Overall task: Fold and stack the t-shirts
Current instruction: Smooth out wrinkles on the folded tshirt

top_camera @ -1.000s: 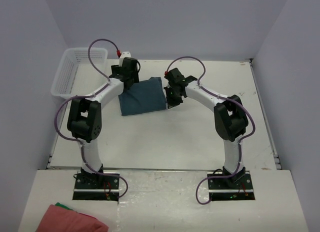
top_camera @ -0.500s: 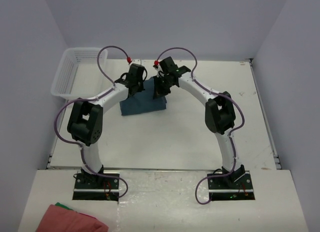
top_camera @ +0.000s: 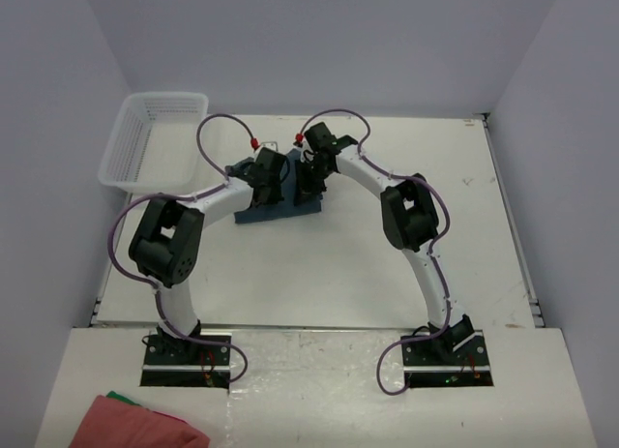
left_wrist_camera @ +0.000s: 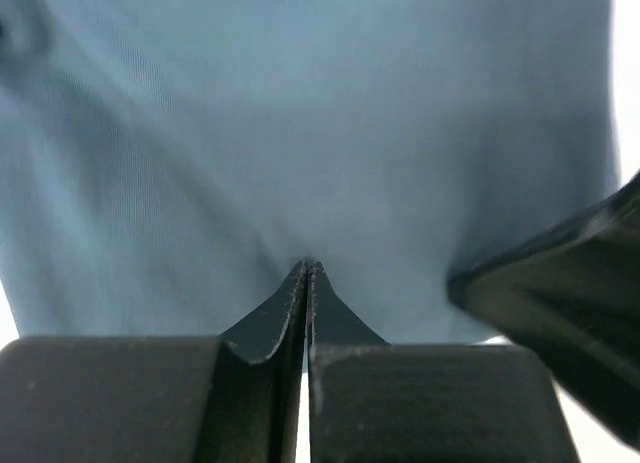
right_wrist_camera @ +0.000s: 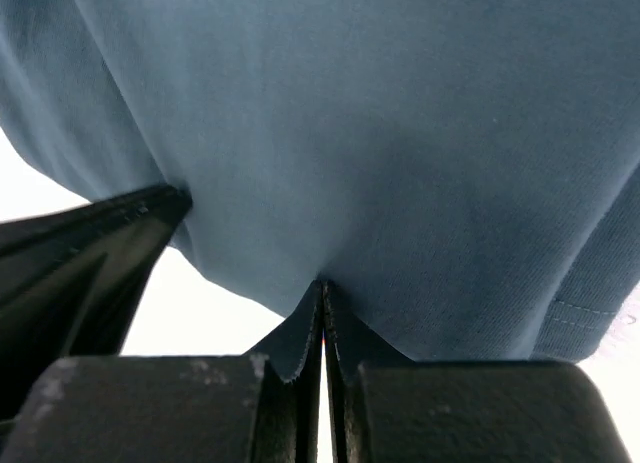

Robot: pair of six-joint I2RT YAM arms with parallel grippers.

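Teal-blue t-shirt (left_wrist_camera: 320, 133), tabletop (top_camera: 319, 264) centre toward far edge; left gripper (left_wrist_camera: 308, 269) and right gripper (right_wrist_camera: 322, 283), side by side, each closed and empty over its fabric.

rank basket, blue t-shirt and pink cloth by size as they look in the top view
1. basket
2 or 3, unsure: t-shirt, partly hidden; pink cloth, cut off by the frame.

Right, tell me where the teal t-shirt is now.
In the top view the t-shirt lies at the far middle of the table, right of the white basket, under the closed, empty left hand and right hand.
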